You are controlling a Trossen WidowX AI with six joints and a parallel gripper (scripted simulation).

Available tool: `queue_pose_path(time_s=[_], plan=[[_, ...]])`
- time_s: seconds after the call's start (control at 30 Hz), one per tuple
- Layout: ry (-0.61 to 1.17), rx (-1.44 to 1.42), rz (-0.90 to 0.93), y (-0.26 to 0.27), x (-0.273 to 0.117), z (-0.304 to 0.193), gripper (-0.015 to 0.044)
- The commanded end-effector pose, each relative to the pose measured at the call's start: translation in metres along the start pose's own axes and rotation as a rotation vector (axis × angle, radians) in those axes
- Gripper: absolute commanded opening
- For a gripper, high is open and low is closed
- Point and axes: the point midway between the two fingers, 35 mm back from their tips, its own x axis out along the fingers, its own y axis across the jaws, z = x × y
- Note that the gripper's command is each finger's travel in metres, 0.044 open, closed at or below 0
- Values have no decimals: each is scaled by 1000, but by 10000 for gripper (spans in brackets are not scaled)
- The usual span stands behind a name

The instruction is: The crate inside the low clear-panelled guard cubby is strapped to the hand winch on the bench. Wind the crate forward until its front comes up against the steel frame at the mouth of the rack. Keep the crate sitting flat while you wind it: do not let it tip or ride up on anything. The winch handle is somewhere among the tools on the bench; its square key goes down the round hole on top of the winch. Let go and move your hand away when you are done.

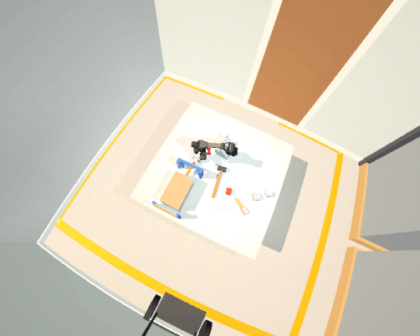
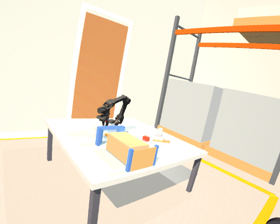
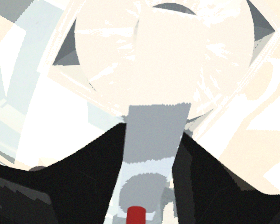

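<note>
Crate (image 1: 176, 190) (image 2: 127, 140) sits flat inside the guard cubby (image 1: 179, 216) (image 2: 129, 160), short of its blue mouth frame (image 1: 191, 165) (image 2: 99, 136); to the right, your gripper (image 1: 202, 155) (image 2: 104, 121) (image 3: 149, 133) stands narrowly parted, clamping a grey bar (image 3: 157, 131) above a red part (image 3: 136, 215), beyond the frame, left of the hammer (image 1: 217, 180).

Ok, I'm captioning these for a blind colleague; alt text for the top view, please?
A black robot arm reaches over a white table, near a tan crate between two blue-ended frames. A hammer and a red block lie beside the crate.
</note>
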Motion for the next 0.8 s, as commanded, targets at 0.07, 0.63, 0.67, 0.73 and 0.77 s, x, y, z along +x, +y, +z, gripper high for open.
queue_pose_path(time_s=[0.07, 0.63, 0.67, 0.73, 0.77], plan=[[5, 6, -5, -1, 4, 1, 0], [8, 75, 0, 2, 4, 1, 0], [8, 75, 0, 2, 4, 1, 0], [8, 78, 0, 2, 4, 1, 0], [8, 78, 0, 2, 4, 1, 0]])
